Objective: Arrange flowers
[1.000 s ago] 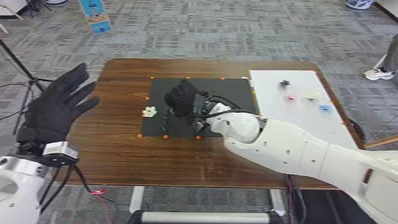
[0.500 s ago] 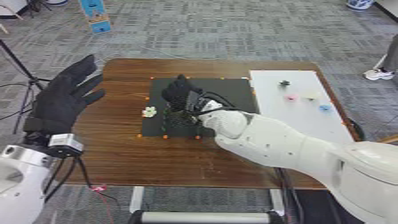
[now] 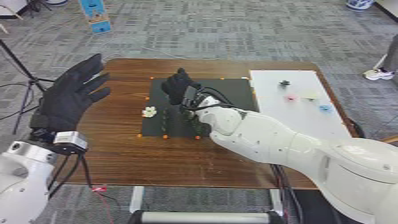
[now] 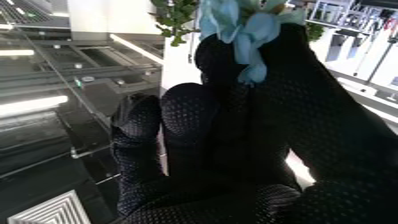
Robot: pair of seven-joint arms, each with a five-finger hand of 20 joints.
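1. The right wrist view shows a light-blue flower point(image 4: 251, 34) close up at the fingertips, its petals hanging over them; green leaves point(image 4: 175, 19) show beside it, toward the fingers' side; ceiling lights glow behind.
2. The head view shows the layout on the bench point(image 3: 124, 162): a black mat point(image 3: 229, 92) in the middle, with small orange marks along its border; a white board point(image 3: 275, 120) lies to its right.
3. On the white board sit four small pieces, apart from one another: a dark green piece point(image 3: 284, 83) toward the far end; a pink flower point(image 3: 290, 98) nearer; a pale yellow flower point(image 3: 310, 94) to the right of the pink one; a small blue flower point(image 3: 325, 108) near the board's right edge.
4. A white flower point(image 3: 149, 112) lies at the mat's left edge; a thin dark green strand point(image 3: 165, 122) lies on the mat just beside it, to its right.
5. The right hand point(image 3: 177, 86) is over the mat, pointing toward the far side of the bench, its arm coming in from the right; in the right wrist view, the thumb and nearest finger of the right hand point(image 4: 244, 145) come together at the light-blue flower and pinch it; the other fingers are gently bent.
6. The left hand point(image 3: 67, 100) is raised by the bench's left edge, well apart from the flowers; its fingers are long and straight, slightly spread, and it holds nothing.
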